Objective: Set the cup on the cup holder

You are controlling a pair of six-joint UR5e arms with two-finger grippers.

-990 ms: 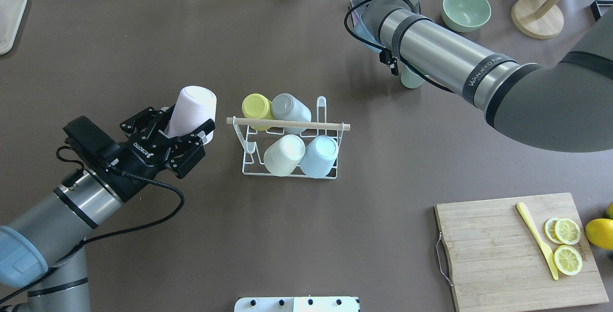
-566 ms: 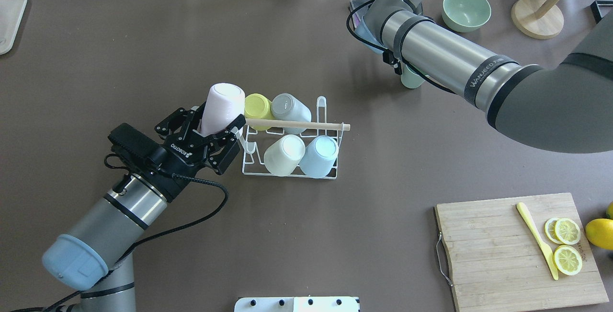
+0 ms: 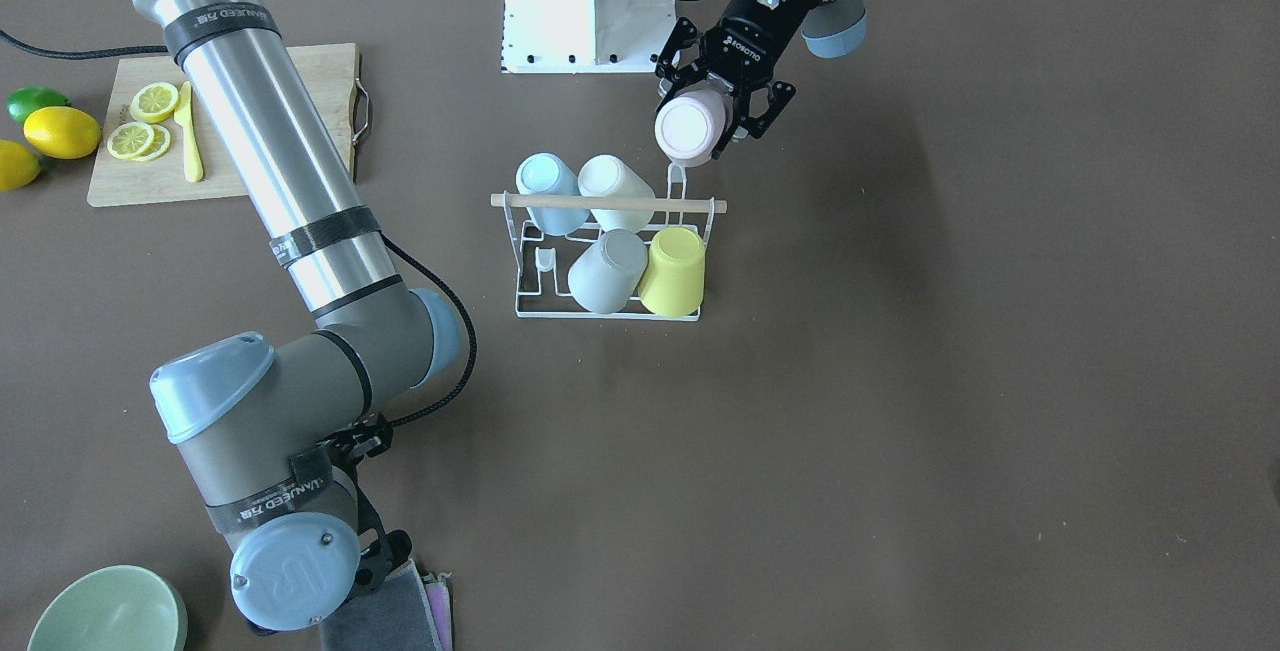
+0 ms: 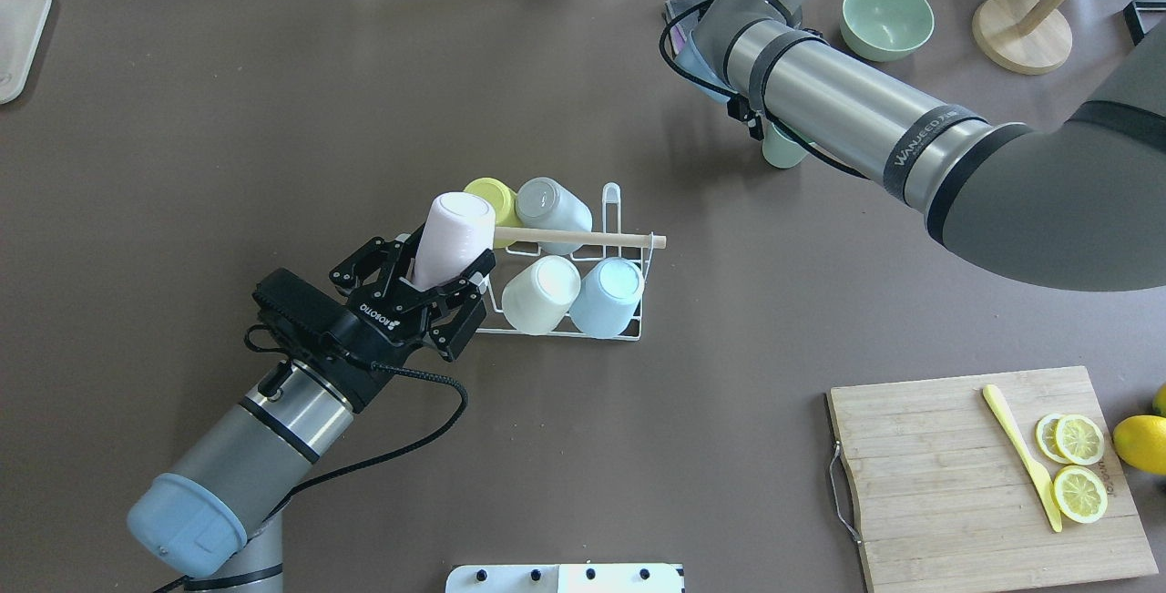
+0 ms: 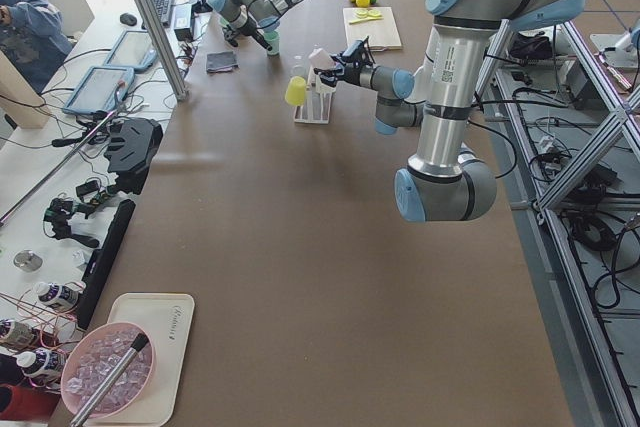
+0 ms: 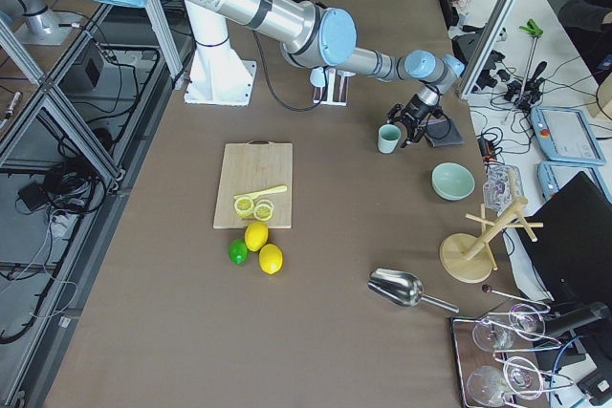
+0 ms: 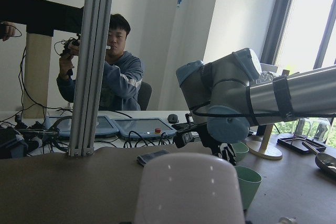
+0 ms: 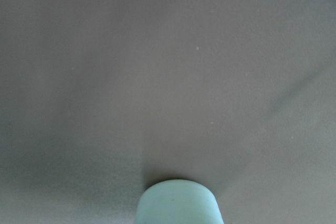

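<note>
The cup holder [image 4: 629,331] is a white wire rack with a wooden rod handle [image 4: 583,238]. It holds yellow [image 4: 487,195], grey [image 4: 551,201], cream [image 4: 539,294] and light blue [image 4: 608,296] cups upside down. My left gripper [image 4: 444,267] is shut on a pink cup [image 4: 453,227], held upside down and tilted over the rack's near left corner. From the front, the pink cup [image 3: 685,131] hangs just above an upright prong [image 3: 677,176]. My right gripper is beside a green cup [image 4: 782,148]. It is open.
A wooden cutting board [image 4: 947,484] with lemon slices and a yellow knife lies at the near right, with a lemon [image 4: 1140,443] beside it. A green bowl [image 4: 886,19] and a wooden stand [image 4: 1022,33] sit at the far right. A tray [image 4: 18,37] is at the far left.
My left gripper has carried the pink cup to the right, from well left of the rack to over its left end. The right arm has barely shifted.
</note>
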